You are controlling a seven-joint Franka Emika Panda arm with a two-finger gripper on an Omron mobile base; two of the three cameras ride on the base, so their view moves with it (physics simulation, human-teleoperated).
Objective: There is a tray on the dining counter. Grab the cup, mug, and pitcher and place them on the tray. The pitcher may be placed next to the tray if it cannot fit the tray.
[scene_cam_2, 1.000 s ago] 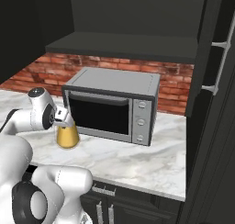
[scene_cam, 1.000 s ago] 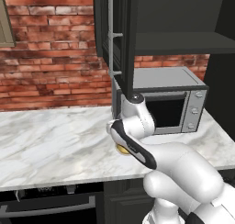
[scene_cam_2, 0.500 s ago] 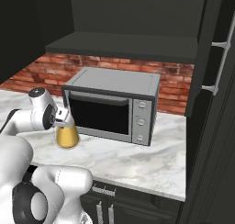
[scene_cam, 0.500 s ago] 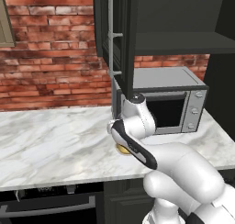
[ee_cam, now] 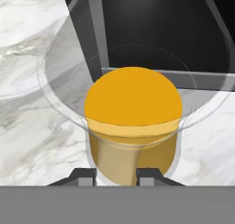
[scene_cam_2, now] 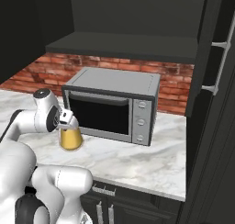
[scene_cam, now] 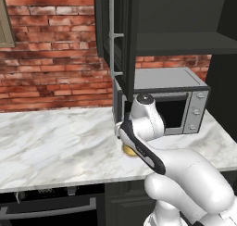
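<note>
The amber-gold pitcher (scene_cam_2: 71, 138) with its clear dark upper part stands on the marble counter (scene_cam_2: 137, 159) right in front of the microwave's left corner. My gripper (scene_cam_2: 67, 120) comes down on its top from the left. In the hand view I look into the pitcher (ee_cam: 133, 103) from above, and my gripper (ee_cam: 115, 176) has its two fingertips (ee_cam: 83, 175) on either side of the near wall, shut on it. In the left base view my arm covers all but a sliver of the pitcher (scene_cam: 128, 151). The tray, cup, mug and dining counter are out of view.
A silver microwave (scene_cam_2: 114, 106) sits at the back against the brick wall (scene_cam: 51, 58), close behind the pitcher. Dark upper cabinets (scene_cam: 176, 16) hang overhead, and a tall dark cabinet (scene_cam_2: 215, 126) closes off the right end. Bare marble (scene_cam: 55, 137) stretches to the left.
The fingers have drawn in around the pitcher's wall. Arm and pitcher have moved slightly to the right on the counter.
</note>
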